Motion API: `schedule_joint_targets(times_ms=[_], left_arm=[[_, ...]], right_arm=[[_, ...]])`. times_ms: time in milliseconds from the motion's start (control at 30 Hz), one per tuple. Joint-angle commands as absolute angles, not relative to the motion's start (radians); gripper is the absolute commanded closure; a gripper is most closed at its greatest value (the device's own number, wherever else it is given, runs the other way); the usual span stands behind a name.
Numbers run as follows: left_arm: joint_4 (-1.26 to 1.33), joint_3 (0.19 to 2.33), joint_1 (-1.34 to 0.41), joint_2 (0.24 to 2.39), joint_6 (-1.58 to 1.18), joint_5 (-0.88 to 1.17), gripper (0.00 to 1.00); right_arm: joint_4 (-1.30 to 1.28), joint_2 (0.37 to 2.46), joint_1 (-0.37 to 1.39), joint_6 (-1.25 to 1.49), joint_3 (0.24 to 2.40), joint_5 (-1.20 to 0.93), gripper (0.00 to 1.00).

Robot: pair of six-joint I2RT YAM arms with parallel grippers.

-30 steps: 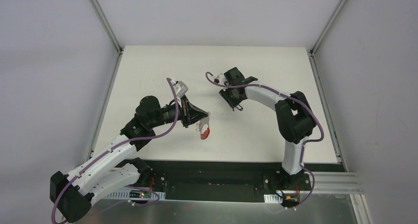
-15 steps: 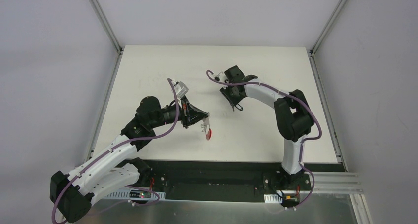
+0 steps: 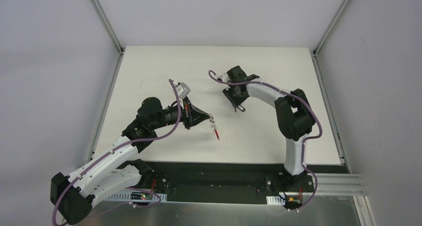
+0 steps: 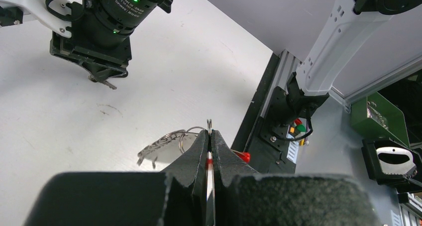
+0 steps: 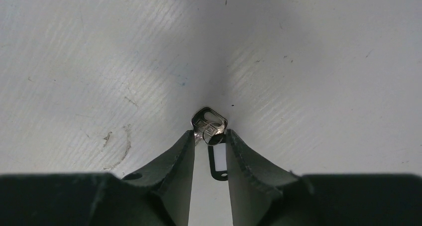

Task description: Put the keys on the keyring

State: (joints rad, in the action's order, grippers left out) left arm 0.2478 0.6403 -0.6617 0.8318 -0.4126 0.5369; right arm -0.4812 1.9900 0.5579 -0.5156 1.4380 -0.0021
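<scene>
My left gripper [image 3: 208, 118] is shut on the keyring. Its red crescent [image 3: 217, 134] hangs edge-on below the tips and shows as a red sliver between the pads [image 4: 209, 161]. The silver wire rings [image 4: 185, 135] stick out past the fingertips, above the table. My right gripper [image 3: 234, 95] is down at the table over a small silver key [image 5: 209, 122]. Its jaws stand narrow, and the fingertips [image 5: 188, 136] are closing on either side of the little ring. The black oval tag [image 5: 217, 162] lies in the gap between the fingers and sticks out in the top view [image 3: 240, 108].
The white table [image 3: 164, 66] has grey walls on three sides. A black strip and the arm bases run along its near edge [image 3: 219, 169]. The right gripper also shows in the left wrist view [image 4: 94, 42], far across the table.
The keyring has swung round in my still left gripper, so the red crescent went from broadside to edge-on and shifted a little right. The right wrist turned slightly over the key.
</scene>
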Motion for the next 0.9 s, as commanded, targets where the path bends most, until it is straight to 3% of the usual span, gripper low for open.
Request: schedule_joint_targets(times_ms=[0, 167, 333, 467, 700, 867], left_arm=[[0.303, 0.642, -0.669, 0.816, -0.426, 0.531, 1.00], [0.303, 0.641, -0.669, 0.814, -0.427, 0.532, 1.00], [0.303, 0.637, -0.669, 0.810, -0.426, 0.528, 1.00], [0.303, 0.638, -0.669, 0.811, -0.425, 0.526, 1.00], [0.303, 0.634, -0.669, 0.813, -0.425, 0.519, 1.00], [0.301, 0.635, -0.669, 0.810, -0.422, 0.518, 1.00]], right_arm=[[-0.515, 2.005, 0.555, -0.529, 1.481, -0.031, 0.68], [-0.522, 2.017, 0.556, -0.527, 1.485, -0.021, 0.70], [-0.537, 2.029, 0.555, -0.521, 1.500, -0.006, 0.78], [-0.550, 2.042, 0.549, -0.503, 1.515, 0.036, 1.00], [-0.529, 2.001, 0.547, -0.470, 1.499, 0.045, 1.00], [-0.473, 1.858, 0.550, -0.399, 1.431, -0.029, 1.00]])
